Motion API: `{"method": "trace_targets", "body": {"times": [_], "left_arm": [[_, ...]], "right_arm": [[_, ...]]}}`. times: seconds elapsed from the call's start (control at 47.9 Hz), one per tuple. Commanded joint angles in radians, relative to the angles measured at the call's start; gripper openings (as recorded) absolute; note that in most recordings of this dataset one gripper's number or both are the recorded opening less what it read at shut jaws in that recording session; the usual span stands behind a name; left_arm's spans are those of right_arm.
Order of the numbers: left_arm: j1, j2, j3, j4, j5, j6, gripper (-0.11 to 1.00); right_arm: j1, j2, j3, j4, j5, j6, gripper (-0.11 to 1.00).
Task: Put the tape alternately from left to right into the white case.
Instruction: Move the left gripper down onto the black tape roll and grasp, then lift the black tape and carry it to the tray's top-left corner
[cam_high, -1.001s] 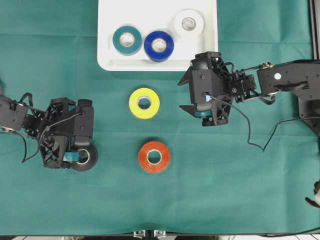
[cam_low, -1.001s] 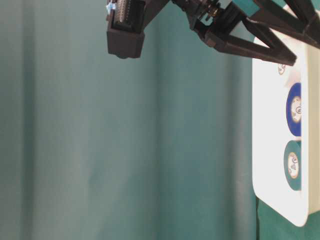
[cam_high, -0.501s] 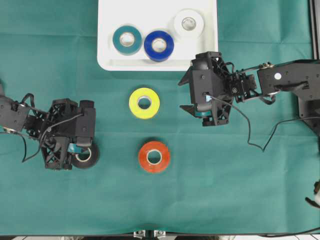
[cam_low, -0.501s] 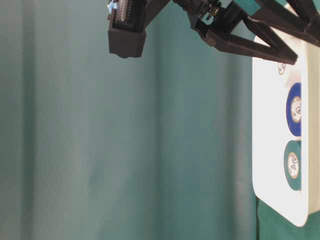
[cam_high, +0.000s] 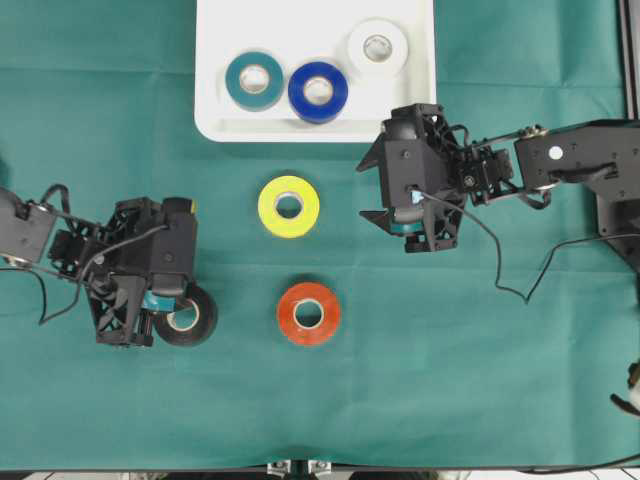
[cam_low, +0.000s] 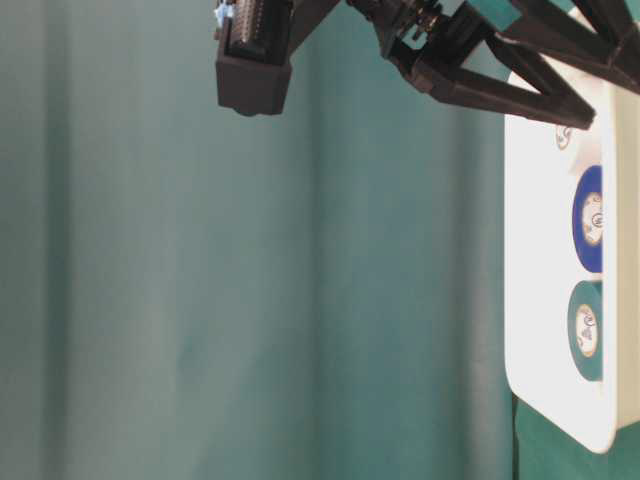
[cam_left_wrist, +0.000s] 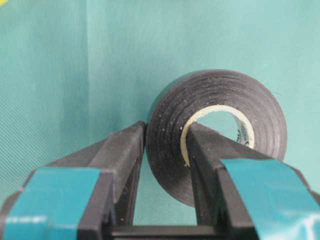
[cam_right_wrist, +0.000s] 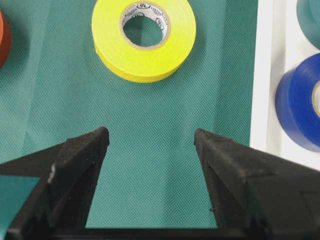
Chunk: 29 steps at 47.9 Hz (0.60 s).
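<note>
Left tool (cam_left_wrist: 165, 150) clamped on black roll (cam_left_wrist: 220, 125) wall, lower left; right tool (cam_right_wrist: 150, 142) wide, empty. Next, by judgement: lift to case (cam_high: 215, 100).

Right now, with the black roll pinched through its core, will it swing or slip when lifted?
Probably holds: the left gripper clamps the black roll across its wall, one finger inside the core. Its ribbed side looks grippy. Held off-centre, it may pivot slightly.

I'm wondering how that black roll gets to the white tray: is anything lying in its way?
Nothing sits directly between the black roll and the tray. The yellow roll lies just right of that line. The left gripper is pinching the roll's wall.
</note>
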Motion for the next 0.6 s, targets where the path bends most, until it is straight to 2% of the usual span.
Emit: {"method": "trace_targets", "body": {"times": [0.0,0.292,0.438,0.584], "left_arm": [[-0.003,-0.055,-0.009,0.002,0.014,0.003,-0.04],[0.011,-0.101,0.0,0.003,0.043,0.005,-0.04],[0.058,-0.1,0.0,0.005,0.035,0.005,-0.04],[0.141,-0.103,-0.003,0.006,0.029,0.008,-0.04]], "right_arm": [[0.003,-0.023,-0.009,0.002,-0.008,0.002,0.77],[0.003,-0.021,-0.012,0.0,-0.008,0.002,0.78],[0.003,-0.021,-0.015,0.002,-0.008,0.002,0.78],[0.003,-0.023,-0.015,0.002,-0.008,0.002,0.77]]}}
